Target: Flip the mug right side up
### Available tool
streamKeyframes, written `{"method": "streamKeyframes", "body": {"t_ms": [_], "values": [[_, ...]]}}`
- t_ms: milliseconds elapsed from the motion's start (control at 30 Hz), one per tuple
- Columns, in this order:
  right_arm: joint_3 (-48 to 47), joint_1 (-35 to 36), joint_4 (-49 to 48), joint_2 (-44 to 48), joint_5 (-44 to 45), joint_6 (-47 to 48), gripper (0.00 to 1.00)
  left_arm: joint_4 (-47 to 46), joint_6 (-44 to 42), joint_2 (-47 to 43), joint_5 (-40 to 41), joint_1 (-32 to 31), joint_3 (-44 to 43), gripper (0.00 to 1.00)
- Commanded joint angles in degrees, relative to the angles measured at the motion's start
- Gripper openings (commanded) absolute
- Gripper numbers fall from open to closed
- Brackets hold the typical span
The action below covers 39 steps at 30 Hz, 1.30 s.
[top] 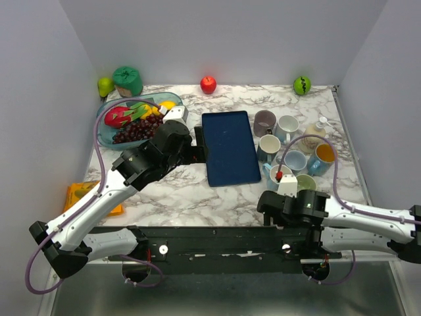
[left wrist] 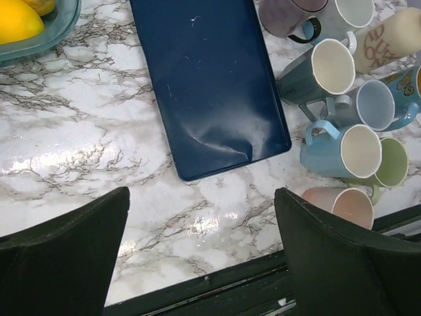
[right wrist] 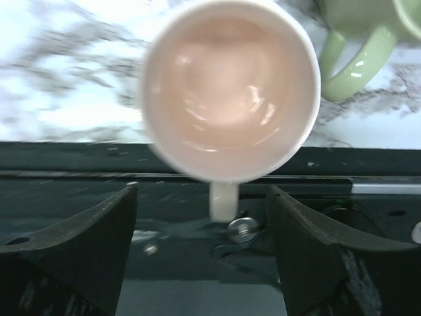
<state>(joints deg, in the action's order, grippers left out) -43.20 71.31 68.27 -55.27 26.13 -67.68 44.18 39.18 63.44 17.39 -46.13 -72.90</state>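
Right gripper [right wrist: 202, 217] hangs over the table's near edge toward its right corner, fingers spread wide and gripping nothing. The pink mug [right wrist: 230, 99] stands right side up just ahead of them at that edge, mouth up, its glossy bottom in plain sight, its handle pointing off the near edge in line with the gap between the fingers. Just behind it sits a green mug [right wrist: 368, 39], the first of a huddle of mugs [top: 293, 141] running toward the far right corner, most upright with only their own bottoms showing inside. Left gripper [left wrist: 200, 217] hovers above the marble table [top: 177, 191] by the near end of a dark blue tray [top: 229, 146], fingers wide with nothing between them. Toward the far left corner a teal dish [top: 105, 135] holds grapes [top: 135, 130], a dragon fruit [top: 118, 116] and a lemon [left wrist: 16, 20].
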Motion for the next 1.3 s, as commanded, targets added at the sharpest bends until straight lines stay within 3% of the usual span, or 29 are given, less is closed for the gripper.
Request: {"method": "streamKeyframes", "body": {"t_ms": [0,267,533,767,1267], "values": [[-8.7,0.3,6.0,5.7,3.7,0.9,0.87,3.8,0.6,-3.3,1.4,0.2,-2.0,0.99],[-23.9,0.3,8.5,15.9,8.7,9.5,0.93,5.3,-3.8,-8.5,0.5,0.3,-9.8,0.99],[-46.7,0.3,5.7,16.8,13.5,25.8,0.98,4.4,-10.4,-9.0,-3.1,0.2,-21.5,0.99],[-47.6,0.3,-0.6,18.4,11.5,31.1,0.99,3.5,-10.1,-9.3,-4.6,0.3,-22.3,0.99],[-46.2,0.2,-1.5,20.5,11.1,31.6,1.0,3.4,-11.0,-8.4,-4.4,0.2,-21.3,0.99]]}}
